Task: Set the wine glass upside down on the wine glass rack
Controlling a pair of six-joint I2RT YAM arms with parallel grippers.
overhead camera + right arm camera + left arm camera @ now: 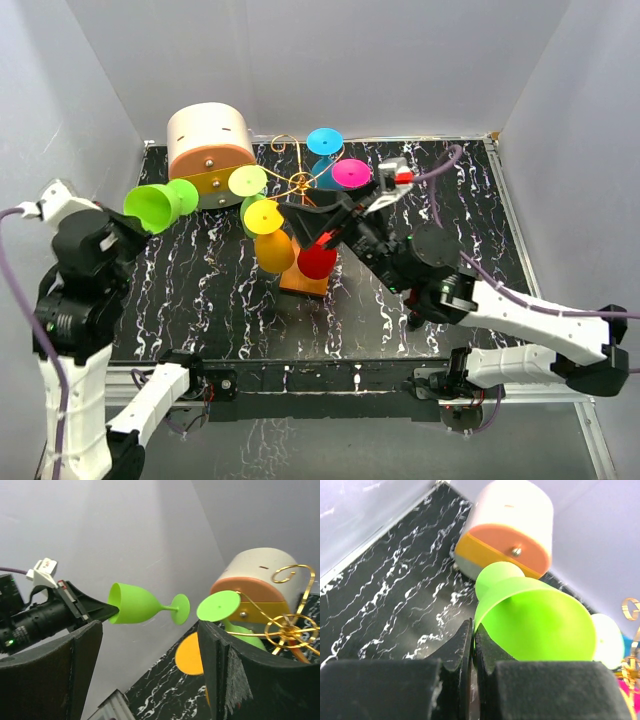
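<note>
Wine glass point(160, 205) status: lime green, off the tabletop point(200, 300), lying roughly level in the air well to the left of the wine glass rack point(300, 182). Its foot points toward the rack and its mouth points away from it.

Left claw point(130, 218): pressed together on the rim of the bowl, pinching the thin wall. This is the only grip on the glass.

Right claw point(315, 228): spread wide, with nothing between its fingers. It sits on the near right side of the rack, close above a red glass point(318, 262) hanging there. You cannot tell from these views whether it touches that glass.

Step in hand, as judged: carry. The glass is lifted but not yet at the rack.

Next move, as judged:
1. Hand the glass over to the right claw.
2. Turn it so the bowl hangs mouth down.
3. Choose a free scroll arm; several arms already carry coloured glasses.
4. Slide the stem into the wire so the foot rests on top.

Note that a rim pinch gives little hold against twisting, so rotate slowly.
</note>
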